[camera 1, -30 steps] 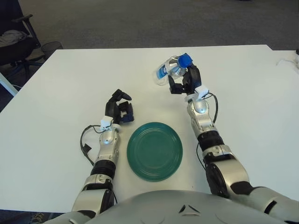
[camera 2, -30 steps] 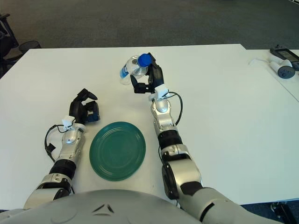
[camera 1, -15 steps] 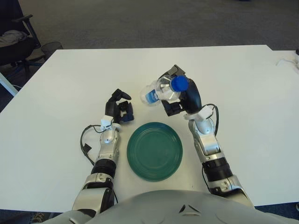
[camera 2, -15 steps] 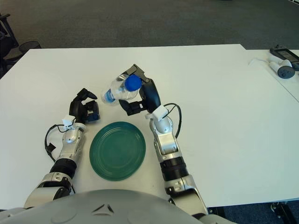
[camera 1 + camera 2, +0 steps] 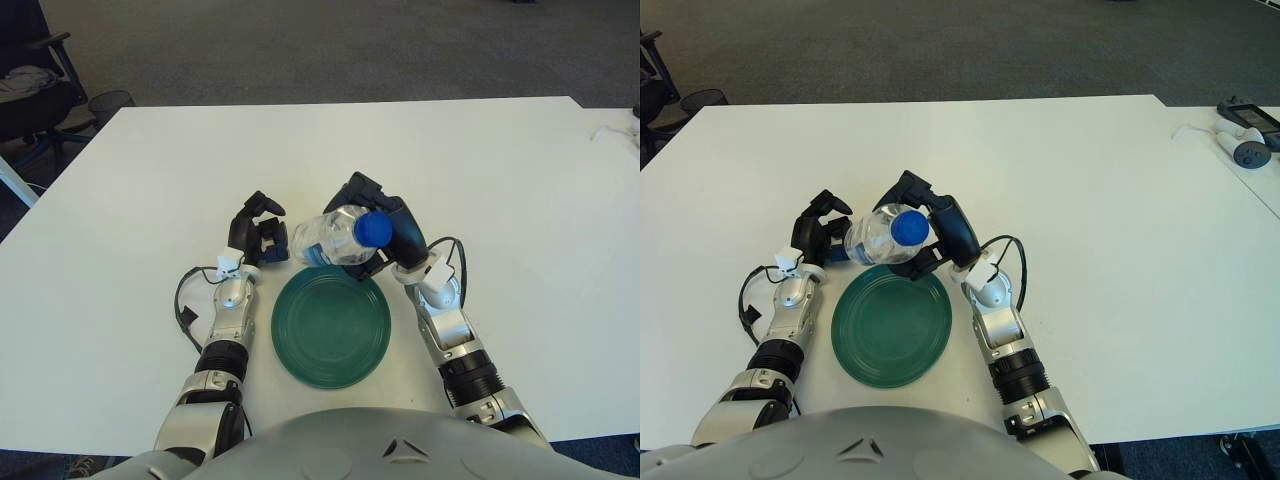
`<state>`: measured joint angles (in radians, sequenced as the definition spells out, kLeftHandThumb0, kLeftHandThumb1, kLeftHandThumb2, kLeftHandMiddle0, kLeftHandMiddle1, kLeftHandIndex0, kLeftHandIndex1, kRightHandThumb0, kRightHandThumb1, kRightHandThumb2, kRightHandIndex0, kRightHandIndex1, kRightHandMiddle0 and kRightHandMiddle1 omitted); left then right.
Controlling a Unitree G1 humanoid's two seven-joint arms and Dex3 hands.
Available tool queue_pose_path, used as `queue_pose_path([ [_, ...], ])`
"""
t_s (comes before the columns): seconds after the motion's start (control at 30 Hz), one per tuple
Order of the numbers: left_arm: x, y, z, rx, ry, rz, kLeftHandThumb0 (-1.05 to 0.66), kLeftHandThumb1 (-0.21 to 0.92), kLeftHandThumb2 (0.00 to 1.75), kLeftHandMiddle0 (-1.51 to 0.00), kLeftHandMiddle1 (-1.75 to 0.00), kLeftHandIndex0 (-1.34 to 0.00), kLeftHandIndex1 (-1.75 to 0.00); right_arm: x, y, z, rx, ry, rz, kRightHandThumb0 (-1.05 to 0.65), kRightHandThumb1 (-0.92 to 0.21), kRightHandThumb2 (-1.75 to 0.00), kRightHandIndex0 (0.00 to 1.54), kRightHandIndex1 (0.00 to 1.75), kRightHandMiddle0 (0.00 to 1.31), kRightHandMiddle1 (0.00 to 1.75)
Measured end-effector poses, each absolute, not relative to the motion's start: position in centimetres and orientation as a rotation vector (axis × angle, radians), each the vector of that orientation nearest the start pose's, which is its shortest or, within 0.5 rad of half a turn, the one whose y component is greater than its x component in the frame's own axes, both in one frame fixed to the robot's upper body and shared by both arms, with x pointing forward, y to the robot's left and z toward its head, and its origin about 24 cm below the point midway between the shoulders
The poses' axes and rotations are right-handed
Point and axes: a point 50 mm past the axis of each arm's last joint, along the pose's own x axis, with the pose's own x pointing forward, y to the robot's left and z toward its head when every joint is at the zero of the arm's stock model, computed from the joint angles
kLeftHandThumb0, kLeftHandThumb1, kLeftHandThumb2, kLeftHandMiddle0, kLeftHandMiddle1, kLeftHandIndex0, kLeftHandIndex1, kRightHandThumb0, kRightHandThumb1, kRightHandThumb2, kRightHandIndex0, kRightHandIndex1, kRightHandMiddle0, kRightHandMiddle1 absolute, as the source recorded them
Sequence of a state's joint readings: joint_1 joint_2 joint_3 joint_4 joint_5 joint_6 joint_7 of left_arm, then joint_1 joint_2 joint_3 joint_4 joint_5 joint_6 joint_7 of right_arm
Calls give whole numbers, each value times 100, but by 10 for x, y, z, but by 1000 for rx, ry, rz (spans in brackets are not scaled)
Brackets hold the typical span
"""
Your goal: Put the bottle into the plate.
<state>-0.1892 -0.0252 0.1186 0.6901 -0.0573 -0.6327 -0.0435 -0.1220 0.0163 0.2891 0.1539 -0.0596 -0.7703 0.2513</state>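
The right hand point(image 5: 385, 232) is gripping the bottle point(image 5: 335, 239) at frame centre above the plate's point(image 5: 331, 323) far rim, release pending, while the left hand point(image 5: 256, 238) is idling, curled, just left.

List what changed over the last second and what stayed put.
The right hand, shut on the bottle throughout, carried it from the far table back toward the robot, to the green plate's far rim, above it. The left hand and plate stayed put.

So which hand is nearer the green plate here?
Right. The right hand holds the water bottle over the green plate's far rim; the left hand shows beside the plate's far-left edge, apart from it.
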Motion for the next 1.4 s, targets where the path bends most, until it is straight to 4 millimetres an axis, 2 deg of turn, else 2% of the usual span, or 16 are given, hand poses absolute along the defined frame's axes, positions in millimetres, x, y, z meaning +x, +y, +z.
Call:
queue_pose_path([
  [0.2,266,155,-8,-83,-124,48,-53,17,150,-126,-175,-73,-175,231,-56,96,-105,-730,669,-17,-50,-105,120,175,86,175],
  [0.53,266,155,-8,-83,-124,45,-53,19,147,-127,-175,-72,-175,231,-57,89,-139,-701,691,-23,-56,-99,122,175,87,175],
  [1.0,268,154,-8,-83,-125,40,-52,19,147,-127,-175,-71,-175,233,-58,84,-163,-670,698,-26,-59,-96,123,175,88,175],
  [1.4,270,153,-7,-84,-126,38,-54,17,150,-126,-175,-73,-175,237,-62,75,-212,-565,729,-25,-57,-95,123,175,88,175],
])
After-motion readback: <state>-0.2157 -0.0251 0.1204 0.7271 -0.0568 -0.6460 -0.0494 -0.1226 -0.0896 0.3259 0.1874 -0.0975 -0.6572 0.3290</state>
